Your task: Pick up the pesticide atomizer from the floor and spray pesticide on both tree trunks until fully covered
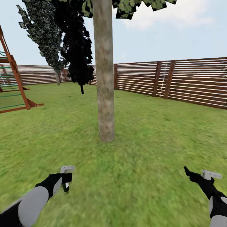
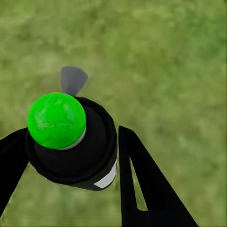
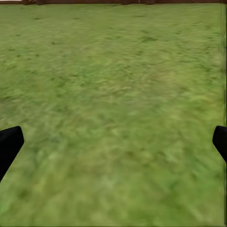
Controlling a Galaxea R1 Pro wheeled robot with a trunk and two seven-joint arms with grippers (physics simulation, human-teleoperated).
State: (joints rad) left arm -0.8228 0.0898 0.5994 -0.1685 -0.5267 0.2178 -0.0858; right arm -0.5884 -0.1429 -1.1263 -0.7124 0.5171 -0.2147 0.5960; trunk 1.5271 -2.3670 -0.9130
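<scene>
- Pinching the pesticide atomizer (image 2: 71, 142) between its two black fingers (image 2: 146, 189), the left gripper (image 2: 71, 156) holds a dark round body topped with a bright green ball; a grey flap juts past it and a small white patch sits on its side, with no writing I can read.
- In the head view the same left gripper (image 1: 64, 181) hangs low over the lawn (image 1: 142, 142), the atomizer (image 1: 66, 186) a small dark shape under a pale bracket.
- The right gripper (image 1: 189, 175) is spread wide and holds nothing; its two fingertips (image 3: 9, 144) show at opposite edges of the right wrist view, grass between them.
- One thick pale grey-brown trunk (image 1: 104, 72) stands straight ahead of the robot, between the two arms and well beyond them; no whitish speckles can be made out on it.
- Two dark-leaved trees (image 1: 75, 47) stand farther back, to its left.
- A slatted brown fence (image 1: 189, 80) rings the grass.
- One red-brown climbing frame (image 1: 14, 82) stands at the far left.
</scene>
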